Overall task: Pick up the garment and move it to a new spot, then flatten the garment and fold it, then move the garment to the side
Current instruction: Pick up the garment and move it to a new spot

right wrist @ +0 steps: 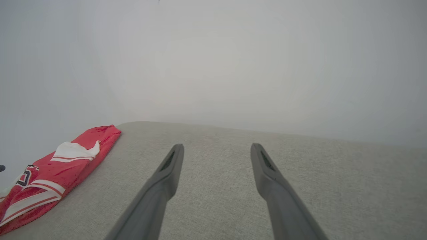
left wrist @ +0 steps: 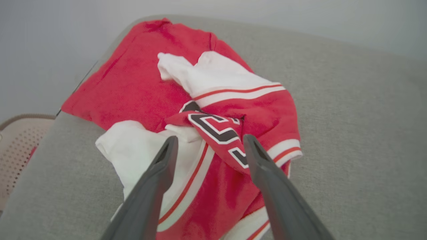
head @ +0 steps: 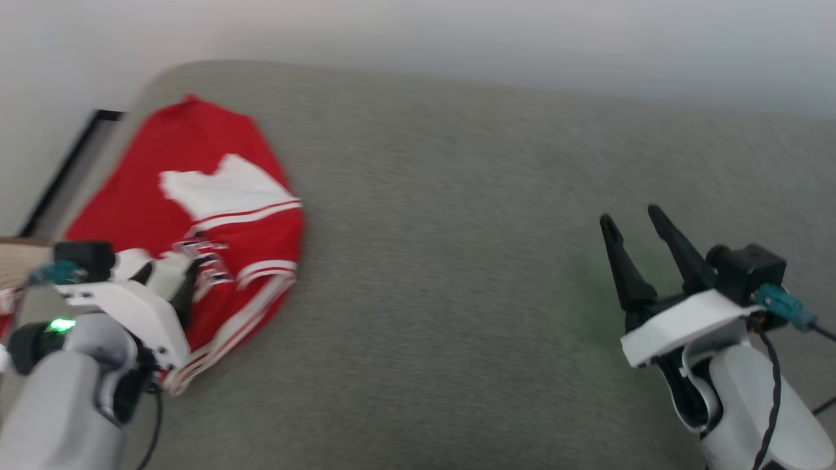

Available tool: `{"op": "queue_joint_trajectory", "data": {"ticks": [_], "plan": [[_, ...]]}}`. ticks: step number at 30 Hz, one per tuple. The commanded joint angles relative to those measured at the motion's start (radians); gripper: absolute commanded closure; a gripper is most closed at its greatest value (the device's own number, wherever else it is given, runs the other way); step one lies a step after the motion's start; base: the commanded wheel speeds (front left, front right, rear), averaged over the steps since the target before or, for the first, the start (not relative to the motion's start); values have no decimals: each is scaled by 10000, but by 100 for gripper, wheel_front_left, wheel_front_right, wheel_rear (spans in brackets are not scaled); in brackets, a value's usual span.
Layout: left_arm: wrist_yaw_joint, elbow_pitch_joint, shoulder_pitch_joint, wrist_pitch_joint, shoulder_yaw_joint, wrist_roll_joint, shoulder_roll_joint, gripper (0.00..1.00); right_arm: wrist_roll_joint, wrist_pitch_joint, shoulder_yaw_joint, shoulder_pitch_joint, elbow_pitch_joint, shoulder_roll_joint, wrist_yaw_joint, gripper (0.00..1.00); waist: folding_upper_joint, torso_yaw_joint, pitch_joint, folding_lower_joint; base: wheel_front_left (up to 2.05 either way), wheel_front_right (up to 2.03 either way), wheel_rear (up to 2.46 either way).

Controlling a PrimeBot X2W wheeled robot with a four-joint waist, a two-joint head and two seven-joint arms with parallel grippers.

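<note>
Your head view shows a grey fabric-covered bench [head: 457,261] with the garment [head: 215,196], a red jersey with white panels, crumpled at its left end. That picture is blurred, and your left arm [head: 98,339] covers the garment's near edge. Your left wrist view gives what the head view cannot: black, white-outlined lettering [left wrist: 217,128] on a raised fold, and a pale perforated basket [left wrist: 20,150] beyond the bench's left edge. There the left gripper [left wrist: 210,140] has its fingers spread wide just over the garment, the lettered fold between the tips. Whether they touch the cloth, you cannot tell. Your right gripper [head: 630,217], fingers also wide and holding nothing, is over bare bench at the near right, well apart from the garment.
</note>
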Motion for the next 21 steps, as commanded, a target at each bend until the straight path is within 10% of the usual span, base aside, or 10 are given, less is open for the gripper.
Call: {"op": "queue_joint_trajectory", "data": {"ticks": [1, 18, 21], "plan": [[13, 266, -311, 626, -187, -716, 290, 0, 90, -50, -75, -215, -89, 67, -1, 0, 0, -1091, 816, 0, 0, 0, 0], [17, 3175, -1177, 3419, -504, -3438, 755, 1, 220, -49, -559, -653, -383, -12, 0, 0, 0, -2629, 1826, 0, 0, 0, 0], [17, 3051, -1218, 3118, -803, -3484, 727, 100, 203, -49, -564, -758, -435, 46, 0, 0, 0, -2653, 1861, 0, 0, 0, 0]]}}
